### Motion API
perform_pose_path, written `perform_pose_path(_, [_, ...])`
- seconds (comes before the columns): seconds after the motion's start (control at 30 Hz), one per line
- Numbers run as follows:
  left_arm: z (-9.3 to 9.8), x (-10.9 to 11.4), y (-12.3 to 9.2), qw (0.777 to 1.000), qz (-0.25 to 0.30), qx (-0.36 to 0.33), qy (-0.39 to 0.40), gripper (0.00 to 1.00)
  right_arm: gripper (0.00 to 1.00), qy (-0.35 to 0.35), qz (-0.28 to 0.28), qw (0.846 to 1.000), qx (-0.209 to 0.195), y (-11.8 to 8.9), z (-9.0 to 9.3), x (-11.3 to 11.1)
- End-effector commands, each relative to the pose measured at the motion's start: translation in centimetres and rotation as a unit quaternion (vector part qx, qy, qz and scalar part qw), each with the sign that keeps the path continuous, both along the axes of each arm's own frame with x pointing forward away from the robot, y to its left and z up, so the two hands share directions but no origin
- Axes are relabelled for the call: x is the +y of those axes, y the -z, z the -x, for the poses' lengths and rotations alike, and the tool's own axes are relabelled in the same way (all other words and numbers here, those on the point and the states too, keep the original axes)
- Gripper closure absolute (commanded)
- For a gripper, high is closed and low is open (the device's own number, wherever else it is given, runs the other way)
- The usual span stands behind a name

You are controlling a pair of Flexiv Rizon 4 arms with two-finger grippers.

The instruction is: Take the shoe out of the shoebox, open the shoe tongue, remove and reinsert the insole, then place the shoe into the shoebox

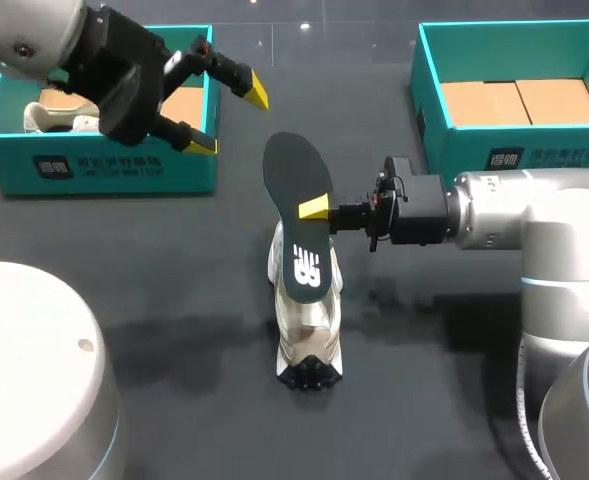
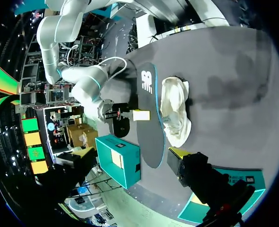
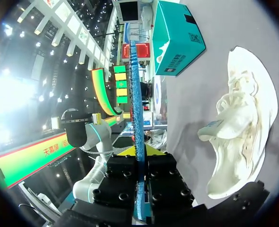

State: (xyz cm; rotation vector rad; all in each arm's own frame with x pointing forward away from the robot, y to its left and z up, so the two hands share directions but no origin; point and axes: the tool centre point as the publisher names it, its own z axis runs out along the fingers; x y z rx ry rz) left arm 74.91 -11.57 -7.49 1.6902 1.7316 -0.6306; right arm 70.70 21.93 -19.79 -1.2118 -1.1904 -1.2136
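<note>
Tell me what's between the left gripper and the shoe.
Left wrist view: between left gripper and shoe is the insole, in the right gripper.

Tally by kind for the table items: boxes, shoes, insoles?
Teal shoeboxes: 2 (left box, right box)
White shoes: 2 (table shoe, boxed shoe in the left box)
Insoles: 1 (insole, held by the right pincer)
Total: 5

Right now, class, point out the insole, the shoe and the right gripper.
insole (image 1: 292, 170), head view, on its wide dark end.
shoe (image 1: 309, 335), head view, on its white upper.
right gripper (image 1: 315, 208), head view, at its yellow tip on the insole.
</note>
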Motion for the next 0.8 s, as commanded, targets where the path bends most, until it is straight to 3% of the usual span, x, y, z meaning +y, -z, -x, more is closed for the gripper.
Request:
perform_pose_path(0.03, [-0.8, -0.8, -0.5, 0.997, -0.079, 0.013, -0.001, 0.00, 1.00, -0.001, 0.002, 1.000, 0.000, 0.0, 0.1, 0.1])
perform_pose_path(0.27, [-0.8, -0.8, -0.5, 0.997, -0.079, 0.013, -0.001, 0.00, 1.00, -0.001, 0.002, 1.000, 0.000, 0.0, 0.1, 0.1])
perform_pose_path(0.37, [-2.2, -0.9, -1.2, 0.995, -0.084, 0.051, -0.010, 0.00, 1.00, -0.001, 0.002, 1.000, 0.000, 0.0, 0.1, 0.1])
perform_pose_path(0.63, [-3.8, -3.1, -3.5, 0.972, -0.222, 0.071, -0.023, 0.00, 1.00, -0.001, 0.002, 1.000, 0.000, 0.0, 0.1, 0.1])
perform_pose_path(0.8, [-4.2, -4.4, -4.2, 0.957, -0.279, 0.075, -0.014, 0.00, 1.00, -0.001, 0.002, 1.000, 0.000, 0.0, 0.1, 0.1])
